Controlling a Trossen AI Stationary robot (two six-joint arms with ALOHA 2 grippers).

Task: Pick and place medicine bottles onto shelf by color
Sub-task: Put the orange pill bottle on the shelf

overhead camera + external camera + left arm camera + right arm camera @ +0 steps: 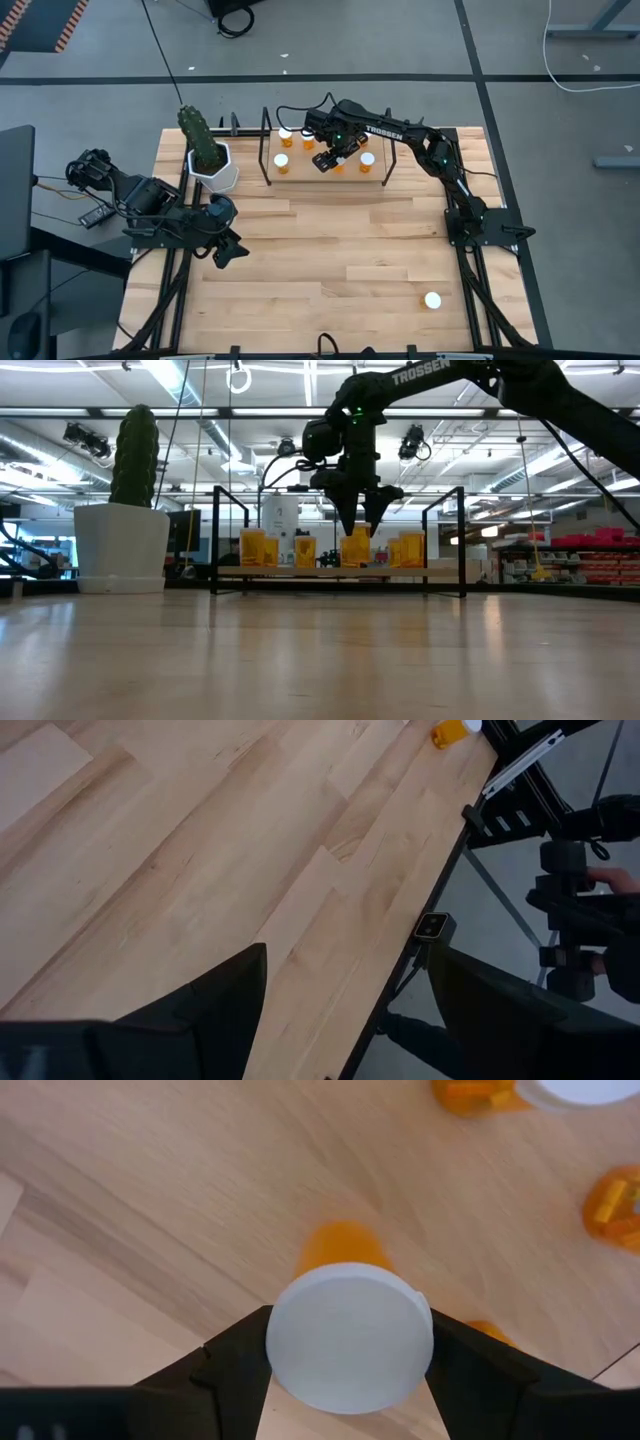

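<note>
Amber bottle point(345, 1280) with round white cap sits clamped upright in right claw point(350, 1342) over shelf point(330, 180).

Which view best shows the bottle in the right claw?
Right wrist view: the bottle fills the middle of the frame, white cap between both fingers. The low view shows it upright on the shelf; the high view mostly hides it.

- High view looks straight down on the table point(330, 250).
- Low view faces level across it toward the far shelf point(340, 571), shared with high and right wrist views.
- Wrist views sit close, angled downward.
</note>
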